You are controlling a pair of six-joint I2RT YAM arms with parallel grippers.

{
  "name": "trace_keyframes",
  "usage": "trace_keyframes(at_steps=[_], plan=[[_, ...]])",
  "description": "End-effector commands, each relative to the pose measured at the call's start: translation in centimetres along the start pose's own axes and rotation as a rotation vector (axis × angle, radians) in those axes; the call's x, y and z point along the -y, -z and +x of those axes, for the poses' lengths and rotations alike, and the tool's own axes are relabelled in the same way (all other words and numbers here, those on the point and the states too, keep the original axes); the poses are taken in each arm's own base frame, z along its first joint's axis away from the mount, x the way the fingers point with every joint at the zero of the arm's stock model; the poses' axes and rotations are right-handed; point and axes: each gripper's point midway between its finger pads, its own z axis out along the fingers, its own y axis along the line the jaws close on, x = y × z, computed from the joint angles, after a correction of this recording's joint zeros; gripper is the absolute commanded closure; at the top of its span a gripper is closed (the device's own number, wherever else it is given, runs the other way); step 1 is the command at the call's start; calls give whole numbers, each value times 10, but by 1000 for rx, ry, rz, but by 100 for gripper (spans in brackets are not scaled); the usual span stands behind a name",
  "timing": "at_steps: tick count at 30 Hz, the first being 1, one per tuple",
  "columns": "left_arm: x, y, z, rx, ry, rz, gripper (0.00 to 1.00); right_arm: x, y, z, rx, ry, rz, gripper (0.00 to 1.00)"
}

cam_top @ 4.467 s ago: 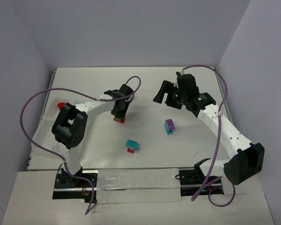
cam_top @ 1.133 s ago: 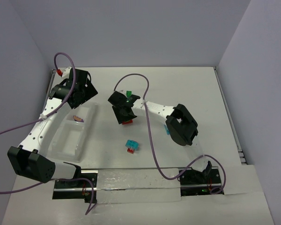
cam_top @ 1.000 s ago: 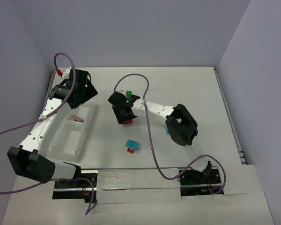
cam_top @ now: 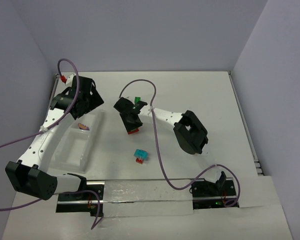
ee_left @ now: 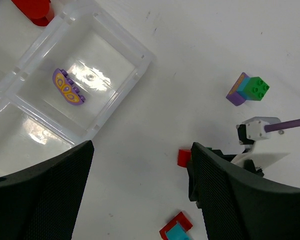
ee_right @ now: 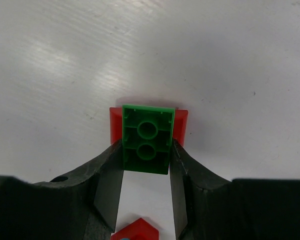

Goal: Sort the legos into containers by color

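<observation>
Fingers (ee_right: 107, 175) of the right gripper (ee_right: 146, 150) clamp a small green plastic brick (ee_right: 147, 136) stacked on a red brick (ee_right: 115, 125) on the white table (ee_right: 230, 60). The left gripper (ee_left: 140, 195) hangs wide apart near the clear divided tray (ee_left: 140, 54).

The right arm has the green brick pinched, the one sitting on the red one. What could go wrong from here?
The right end effector grips only the green brick, which sits on the red brick; lifting may bring both up, mixing colours in the tray, or the red one may drop off midway. The cyan-and-red pair lies close by and might get nudged.
</observation>
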Motion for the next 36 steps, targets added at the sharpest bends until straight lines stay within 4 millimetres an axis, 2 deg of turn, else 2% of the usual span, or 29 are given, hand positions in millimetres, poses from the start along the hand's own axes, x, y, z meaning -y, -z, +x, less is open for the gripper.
trace_keyframes(at_steps=[1,4,5,6,7,9,12,14,16,18,21,23,28,34,36], plan=[[10,-2,5,-31,-79,66,14,-11,70,-46,144,-26,-158,100],[32,-1,21,-125,-145,194,15,-1,96,-49,183,-67,-251,100],[41,1,31,-178,-157,254,16,3,96,-42,176,-90,-301,100],[47,4,36,-200,-158,296,17,7,110,-43,199,-108,-337,100],[48,4,44,-229,-158,312,17,4,105,-35,180,-114,-356,100],[65,14,49,-235,-147,443,19,30,115,-35,183,-197,-357,100],[84,24,69,-297,-126,610,20,45,124,-31,182,-263,-409,100],[105,40,76,-333,-105,770,23,48,135,-33,197,-285,-451,100],[108,38,81,-339,-79,800,23,51,138,-36,209,-297,-455,100],[104,29,83,-344,-80,760,23,53,136,-36,202,-300,-447,100],[95,14,98,-398,-126,672,24,55,131,-33,189,-309,-432,100],[79,0,112,-415,-188,552,25,56,128,-29,182,-310,-424,100],[51,-15,137,-442,-269,348,24,61,122,-20,163,-315,-403,100],[35,-22,192,-482,-462,150,9,63,120,-16,152,-318,-389,100],[28,-26,202,-471,-532,116,5,64,122,-16,153,-311,-381,100]])
